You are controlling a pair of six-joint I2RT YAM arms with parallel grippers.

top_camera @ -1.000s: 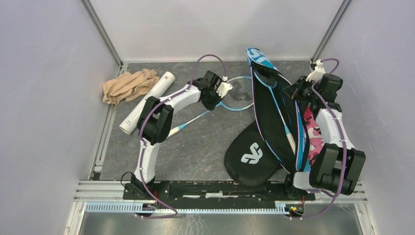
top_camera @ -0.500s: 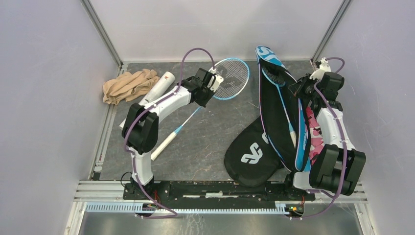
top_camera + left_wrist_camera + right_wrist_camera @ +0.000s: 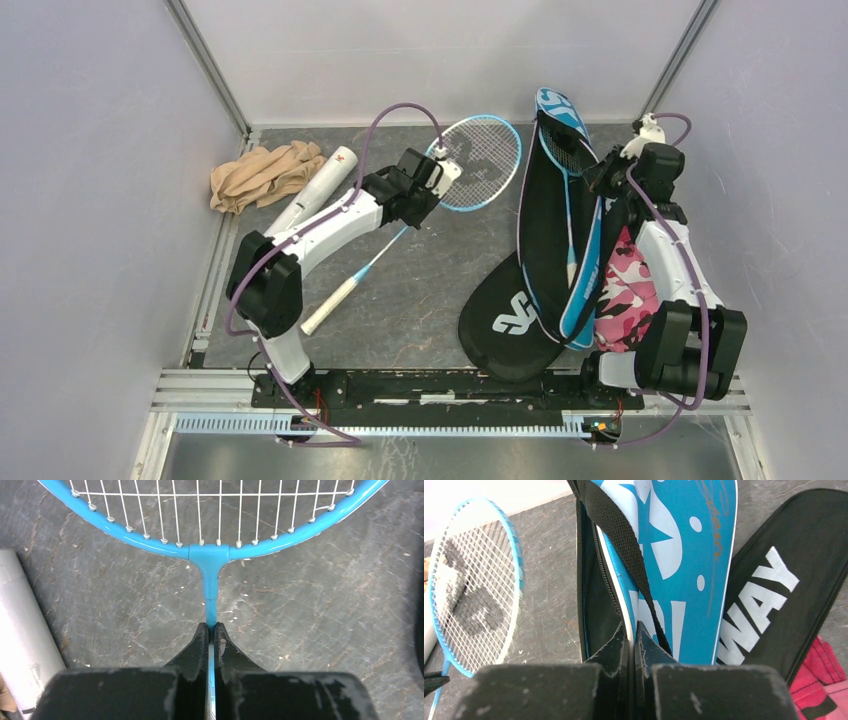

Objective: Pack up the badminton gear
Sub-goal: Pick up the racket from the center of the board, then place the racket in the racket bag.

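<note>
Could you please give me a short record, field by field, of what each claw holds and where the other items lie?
left claw: shut on the shaft of the blue racket, just below the head
right claw: shut on the open edge of the blue cover
black cover: flat on the table, partly under the blue cover
white tube: far left, beside the tan cloth

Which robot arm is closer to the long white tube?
Left. The left arm lies right beside the white tube, jaws shut on the blue racket. The right arm is across the table, jaws pinching the blue cover.
</note>
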